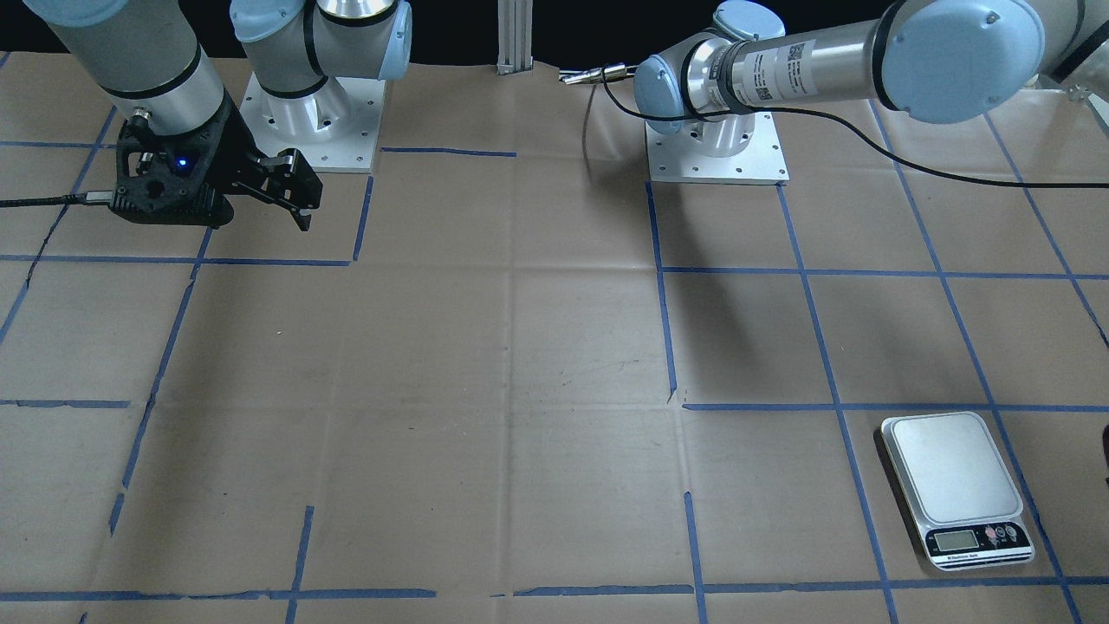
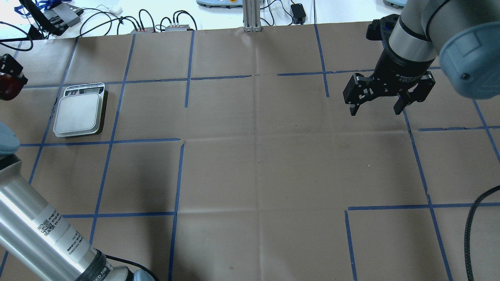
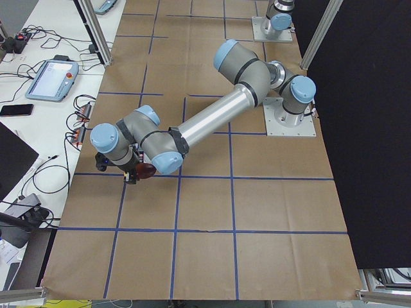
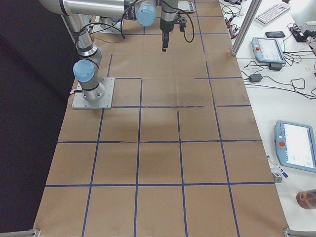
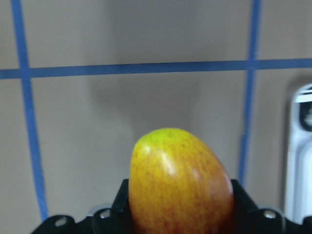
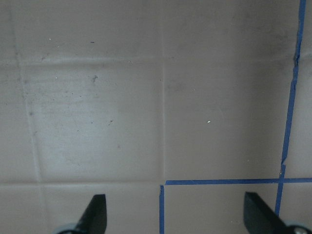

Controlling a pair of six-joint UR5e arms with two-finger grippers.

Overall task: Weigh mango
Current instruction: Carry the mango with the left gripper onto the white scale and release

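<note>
The mango (image 5: 180,185), red-orange with a yellow-green tip, sits between the jaws of my left gripper (image 3: 136,173), which is shut on it and holds it above the brown paper. It also shows as a dark red shape at the left edge of the overhead view (image 2: 7,88). The silver scale (image 2: 80,113) lies just to the right of it there, its platform bare; it also shows in the front view (image 1: 953,477) and at the right edge of the left wrist view (image 5: 300,161). My right gripper (image 2: 375,111) is open and empty, far off over the table's other half.
Brown paper with a blue tape grid (image 2: 179,175) covers the table. The two arm bases (image 1: 715,147) (image 1: 312,121) stand on white plates. Cables and boxes (image 2: 156,23) lie past the far edge. Teach pendants (image 4: 266,47) lie on the side bench.
</note>
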